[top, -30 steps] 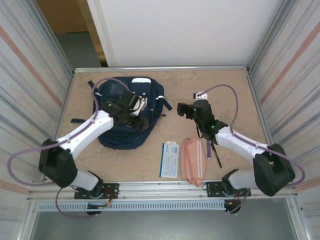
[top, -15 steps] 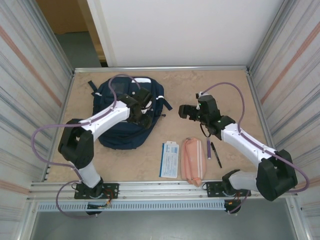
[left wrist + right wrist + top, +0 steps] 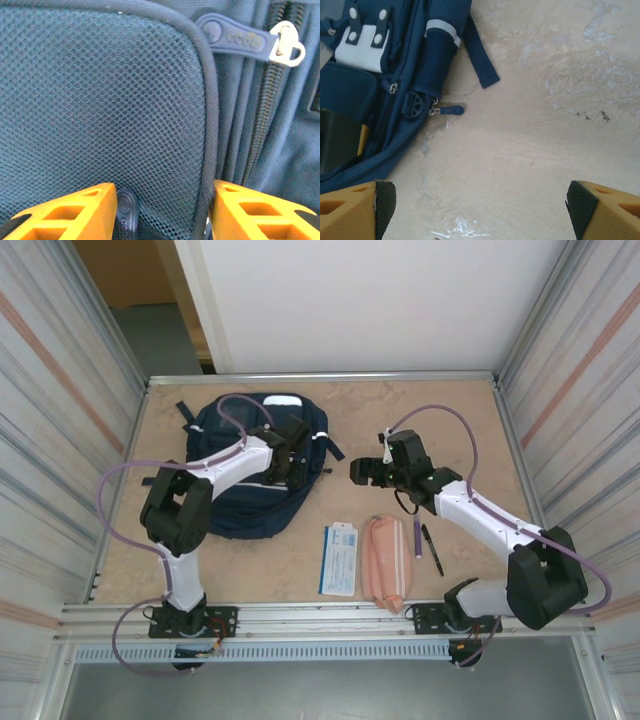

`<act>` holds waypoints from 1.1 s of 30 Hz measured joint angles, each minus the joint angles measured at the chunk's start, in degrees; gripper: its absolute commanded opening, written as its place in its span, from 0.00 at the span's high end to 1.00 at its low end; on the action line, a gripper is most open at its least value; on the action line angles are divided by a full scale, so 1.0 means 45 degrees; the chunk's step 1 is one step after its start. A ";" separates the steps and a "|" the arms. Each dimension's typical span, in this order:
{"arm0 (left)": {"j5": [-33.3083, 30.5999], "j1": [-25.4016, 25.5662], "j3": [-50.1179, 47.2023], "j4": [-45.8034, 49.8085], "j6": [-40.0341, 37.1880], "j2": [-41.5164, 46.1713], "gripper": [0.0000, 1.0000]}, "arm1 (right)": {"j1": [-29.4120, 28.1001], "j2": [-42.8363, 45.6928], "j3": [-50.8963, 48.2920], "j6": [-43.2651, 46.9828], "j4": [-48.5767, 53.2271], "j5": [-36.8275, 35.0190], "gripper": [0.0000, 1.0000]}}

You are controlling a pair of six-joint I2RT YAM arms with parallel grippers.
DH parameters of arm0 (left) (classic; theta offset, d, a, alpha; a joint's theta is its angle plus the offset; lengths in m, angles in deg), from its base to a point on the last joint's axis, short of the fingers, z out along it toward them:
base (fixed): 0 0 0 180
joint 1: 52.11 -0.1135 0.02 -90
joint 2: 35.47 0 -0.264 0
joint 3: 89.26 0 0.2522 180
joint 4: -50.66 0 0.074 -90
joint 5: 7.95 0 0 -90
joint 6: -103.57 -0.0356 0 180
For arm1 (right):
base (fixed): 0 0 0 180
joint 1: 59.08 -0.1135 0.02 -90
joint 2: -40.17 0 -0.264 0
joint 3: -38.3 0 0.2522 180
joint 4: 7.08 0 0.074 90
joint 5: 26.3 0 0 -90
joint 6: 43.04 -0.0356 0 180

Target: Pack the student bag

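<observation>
Top external: student bag (image 3: 240, 505) lies flat on the left half of the bench (image 3: 440, 420), long axis near-to-far. The left gripper (image 3: 291, 454) sits on its right flank, and the right gripper (image 3: 360, 471) is near that edge, shifted bagward since the earlier frame. Left wrist: jaws part-spread astride a mesh pocket (image 3: 100, 100) corner, narrower than before. Right wrist: jaws wide over bare bench, bag at upper left.

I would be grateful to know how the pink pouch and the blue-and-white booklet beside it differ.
The pink pouch is soft and bulging; the blue-and-white booklet is flat and straight-edged. The pouch is wider than the booklet. Both lie lengthwise, side by side, on the table outside the student bag.
</observation>
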 measured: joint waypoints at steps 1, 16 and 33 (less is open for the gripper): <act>0.0180 -0.0034 -0.0029 -0.0146 0.0117 0.0000 0.84 | 0.0000 -0.0034 0.0024 0.0005 0.0039 0.0058 0.10; 0.6960 -0.2739 -0.2798 -0.3041 -0.0209 0.2977 1.00 | -0.1103 -0.2011 0.3701 0.1972 0.1962 0.0529 0.25; 1.0584 -0.3162 -0.2939 -0.3327 -0.0092 0.3696 1.00 | -0.0646 -0.8048 0.8762 0.5610 0.2613 0.6538 0.42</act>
